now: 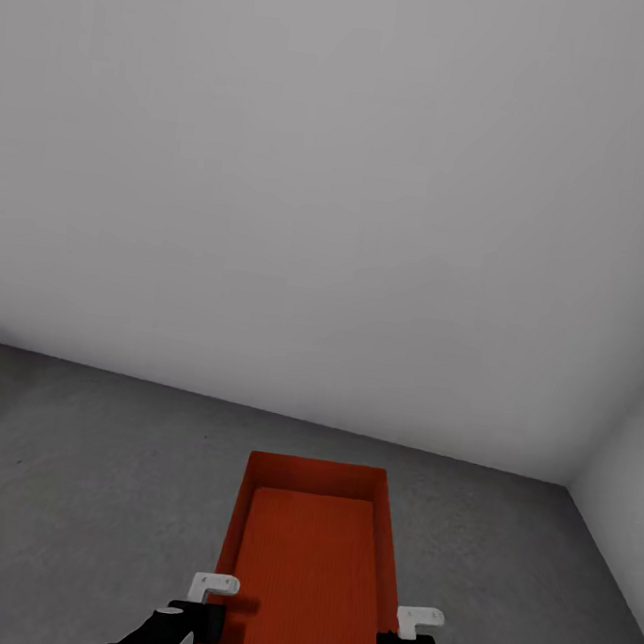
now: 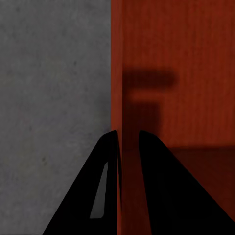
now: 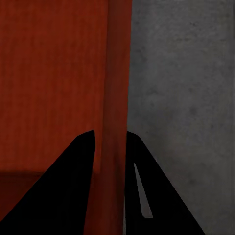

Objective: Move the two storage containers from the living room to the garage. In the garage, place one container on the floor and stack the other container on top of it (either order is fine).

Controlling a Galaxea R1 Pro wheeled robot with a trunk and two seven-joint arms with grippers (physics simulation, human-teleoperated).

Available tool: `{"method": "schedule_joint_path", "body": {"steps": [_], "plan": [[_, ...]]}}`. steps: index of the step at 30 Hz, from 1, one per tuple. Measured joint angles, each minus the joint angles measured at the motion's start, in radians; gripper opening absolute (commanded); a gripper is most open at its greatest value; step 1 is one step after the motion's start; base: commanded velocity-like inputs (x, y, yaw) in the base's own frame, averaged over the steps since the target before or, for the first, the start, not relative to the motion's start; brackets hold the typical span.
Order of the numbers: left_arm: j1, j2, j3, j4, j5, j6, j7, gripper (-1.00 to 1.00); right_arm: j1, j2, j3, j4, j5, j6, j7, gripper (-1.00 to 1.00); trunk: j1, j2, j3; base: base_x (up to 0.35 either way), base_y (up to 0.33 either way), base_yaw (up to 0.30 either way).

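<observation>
The storage container is sitting low in front of the robot over the dark grey concrete floor of the garage, near the corner of the pale walls; whether its base is touching the concrete or hanging just above it cannot be told. Both arms are carrying it by the long sides. The left tool is pinching the left wall, one finger outside and the other inside — the jaws are narrow, closed on the thin edge. The right tool is doing the same on the right wall, its fingers straddling the rim.

The box is looking stiff and light: thin straight walls, lidless, nothing inside. Those smooth walls are probably slippery, so a grip near the rim on two opposite sides — as here — seems the sound place to hold, keeping it level. Squeezing one wall alone would likely let it tilt.
</observation>
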Motion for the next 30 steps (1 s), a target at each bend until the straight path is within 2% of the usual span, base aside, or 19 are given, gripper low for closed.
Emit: {"method": "schedule_joint_path", "body": {"steps": [6,24,30], "plan": [[0.000,-0.001,0.002,0.000,-0.002,0.005,0.000,-1.00,0.000,0.000,-0.001,0.000,0.000,0.004,0.002,-1.00,0.000,0.000,0.000,0.007,0.000,-0.064],[0.000,-0.001,0.003,0.000,-0.003,0.015,0.002,-1.00,0.000,0.001,-0.002,0.000,0.001,0.015,0.001,-1.00,0.000,0.000,0.000,0.000,0.000,-0.231],[0.000,-0.001,0.002,0.000,-0.001,0.014,0.001,-1.00,0.000,0.000,-0.002,0.000,0.000,0.014,0.004,-1.00,0.000,0.000,0.000,0.000,0.000,-0.079]]}}
